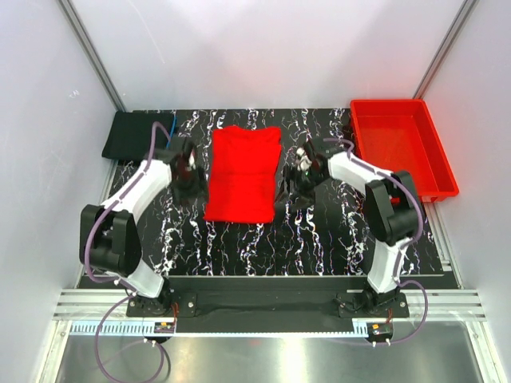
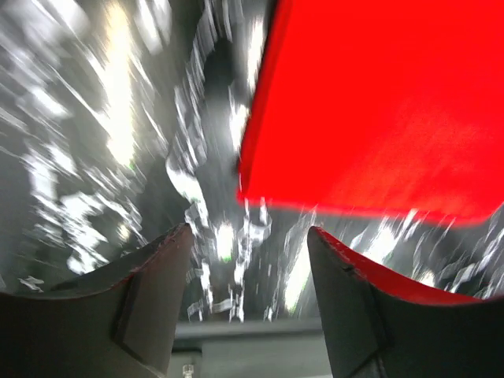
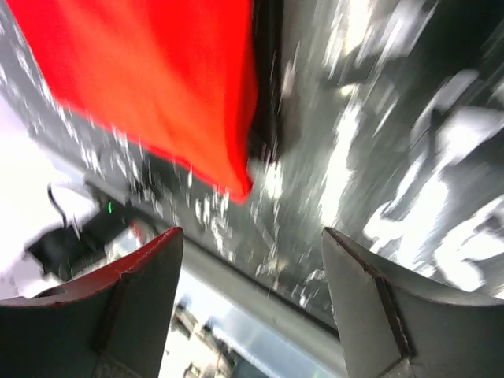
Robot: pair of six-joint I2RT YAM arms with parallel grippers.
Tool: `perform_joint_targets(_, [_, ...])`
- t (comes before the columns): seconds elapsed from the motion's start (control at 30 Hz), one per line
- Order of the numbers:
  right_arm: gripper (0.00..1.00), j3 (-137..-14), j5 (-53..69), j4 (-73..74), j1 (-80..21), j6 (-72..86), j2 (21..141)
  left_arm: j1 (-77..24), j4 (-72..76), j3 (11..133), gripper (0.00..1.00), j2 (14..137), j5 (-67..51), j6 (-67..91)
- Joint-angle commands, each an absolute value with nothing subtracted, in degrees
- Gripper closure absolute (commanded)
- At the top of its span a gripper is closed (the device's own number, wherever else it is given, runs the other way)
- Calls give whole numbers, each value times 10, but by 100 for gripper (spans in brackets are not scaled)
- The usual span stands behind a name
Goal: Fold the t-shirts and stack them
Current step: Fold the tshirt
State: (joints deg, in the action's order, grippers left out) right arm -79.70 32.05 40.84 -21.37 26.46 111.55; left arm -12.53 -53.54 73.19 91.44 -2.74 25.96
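Top external view: the red t-shirt (image 1: 242,174) lies folded into a tall rectangle at the centre of the frame, flat on the dark marbled tabletop (image 1: 263,247). The black t-shirt (image 1: 132,134) sits folded in the upper left of the frame, well apart from the red one, with a blue edge (image 1: 172,128) showing on its right side.

My left tool (image 1: 189,177) is just beside the red t-shirt's left edge, and my right tool (image 1: 299,171) is just beside its right edge, so the shirt lies between them.

In the left wrist view my two fingers (image 2: 150,291) stand apart with only tabletop between them. The red cloth fills the upper right of that frame, clear of both fingers. In the right wrist view my fingers (image 3: 370,307) are likewise spread and empty, with the red cloth in the upper left and one corner hanging towards the gap. Both tools are open and grip nothing.

A red bin (image 1: 402,148) stands at the upper right of the top view, beyond my right arm.
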Motion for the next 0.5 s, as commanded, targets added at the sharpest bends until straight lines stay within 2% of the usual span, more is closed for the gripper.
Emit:
perform_joint_targets(0.0, [22, -707, 393, 300, -237, 302, 1066, -128, -443, 627, 33, 900, -149, 249])
perform_joint_targets(0.07, [23, -676, 393, 257, -253, 321, 1068, -128, -420, 595, 33, 903, -175, 252])
perform_joint_targets(0.23, [25, -639, 385, 181, -279, 358, 1097, -128, -381, 581, 33, 911, -147, 265])
perform_joint_targets(0.47, [26, -637, 367, 147, -279, 388, 1121, -125, -376, 590, 32, 905, -121, 292])
